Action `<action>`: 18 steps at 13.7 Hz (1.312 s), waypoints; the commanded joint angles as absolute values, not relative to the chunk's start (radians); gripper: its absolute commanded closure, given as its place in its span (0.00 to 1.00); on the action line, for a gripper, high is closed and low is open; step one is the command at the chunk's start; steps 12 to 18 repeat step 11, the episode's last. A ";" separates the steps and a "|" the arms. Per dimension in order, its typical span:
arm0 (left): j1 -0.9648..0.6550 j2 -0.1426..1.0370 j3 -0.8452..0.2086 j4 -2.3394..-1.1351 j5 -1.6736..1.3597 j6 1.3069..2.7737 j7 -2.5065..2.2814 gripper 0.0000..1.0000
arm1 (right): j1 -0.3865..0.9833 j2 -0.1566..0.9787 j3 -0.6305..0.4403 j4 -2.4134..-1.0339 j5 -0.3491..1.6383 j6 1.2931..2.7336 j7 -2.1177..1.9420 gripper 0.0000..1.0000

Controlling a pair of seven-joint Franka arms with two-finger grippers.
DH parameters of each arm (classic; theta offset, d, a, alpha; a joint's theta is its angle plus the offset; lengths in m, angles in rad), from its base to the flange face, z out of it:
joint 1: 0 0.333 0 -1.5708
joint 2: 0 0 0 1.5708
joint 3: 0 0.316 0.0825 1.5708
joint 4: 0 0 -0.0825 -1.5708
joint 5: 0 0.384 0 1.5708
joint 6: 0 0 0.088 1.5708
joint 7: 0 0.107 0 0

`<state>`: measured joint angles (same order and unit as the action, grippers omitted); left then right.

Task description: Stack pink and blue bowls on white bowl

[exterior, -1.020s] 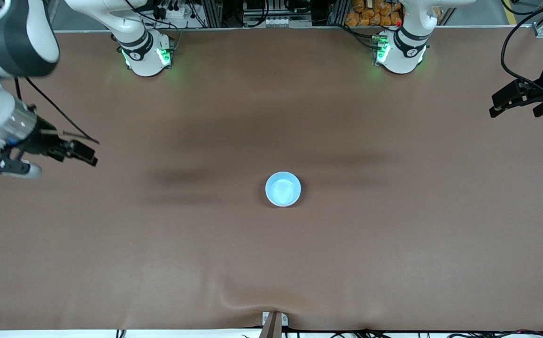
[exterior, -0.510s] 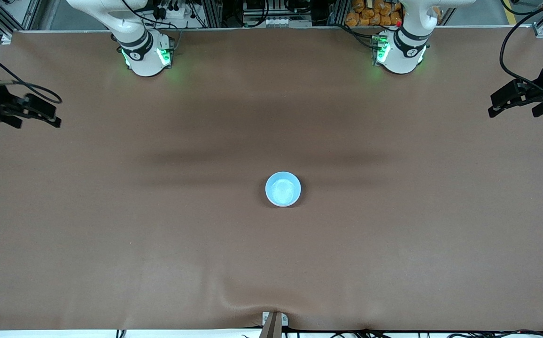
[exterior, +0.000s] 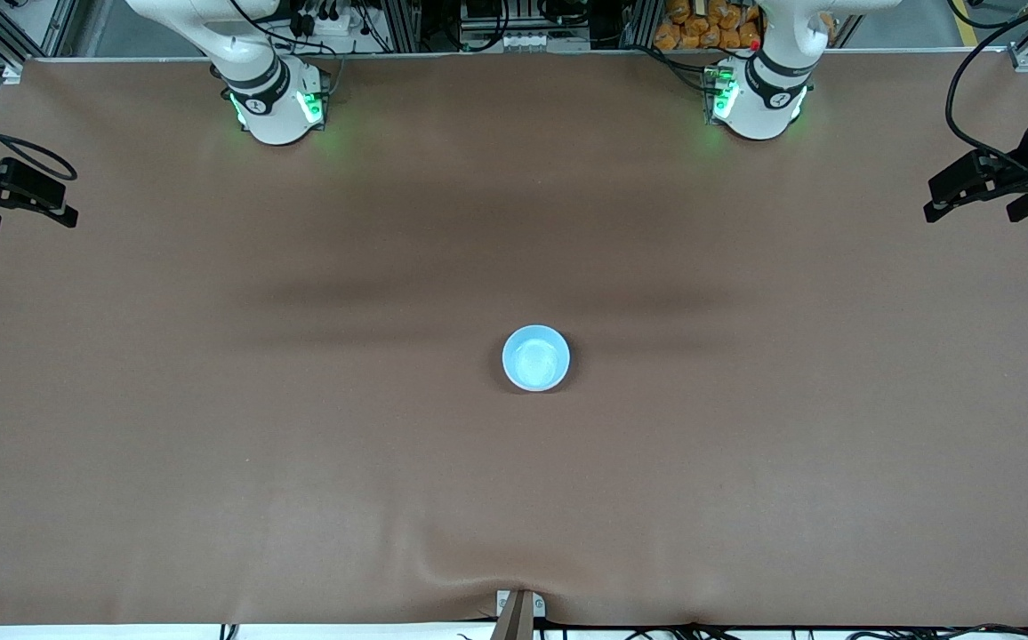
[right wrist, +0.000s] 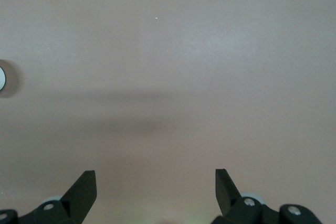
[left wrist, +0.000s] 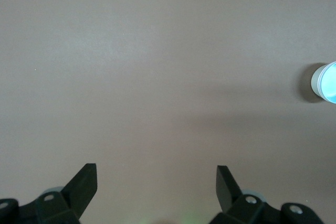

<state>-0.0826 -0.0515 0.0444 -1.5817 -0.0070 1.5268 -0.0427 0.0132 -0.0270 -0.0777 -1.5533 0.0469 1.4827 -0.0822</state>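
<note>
stack: I see one blue bowl rim up near the table middle; its inside is all that shows from above, so I can't tell from the front view what sits under it.
stack side: in the left wrist view a white wall shows around the blue inside, so I read it as the white bowl under the blue one; I can't see any pink bowl.
left gripper: parked over the left arm's end of the table, well apart from the stack; this arm waits.
left fingers: spread wide, nothing between them, only bare table under the gap.
stack vs left gripper: well off to one side of it, at the edge of the left wrist view, not under the fingers.
right gripper: over the right arm's end of the table, at the edge of the front view, well apart from the stack.
right fingers: spread wide too, gripping nothing, bare table below.
stack vs right gripper: I only catch a sliver of the bowl at the edge of the right wrist view, well apart from the fingers.
table: brown cover, a wrinkle at the edge nearest the front camera.
</note>
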 commanded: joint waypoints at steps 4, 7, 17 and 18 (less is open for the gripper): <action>-0.087 -0.044 0.044 -1.555 -0.011 1.499 -0.041 0.00 | 0.006 -0.012 -0.069 -1.534 0.008 1.466 -0.089 0.00; -0.094 -0.044 0.043 -1.557 -0.020 1.493 -0.046 0.00 | 0.006 -0.012 -0.068 -1.529 -0.012 1.471 -0.084 0.00; -0.080 -0.044 0.046 -1.555 -0.031 1.493 -0.041 0.00 | 0.009 -0.011 -0.067 -1.532 -0.009 1.476 -0.039 0.00; -0.080 -0.044 0.046 -1.555 -0.031 1.493 -0.041 0.00 | 0.009 -0.011 -0.067 -1.532 -0.009 1.476 -0.039 0.00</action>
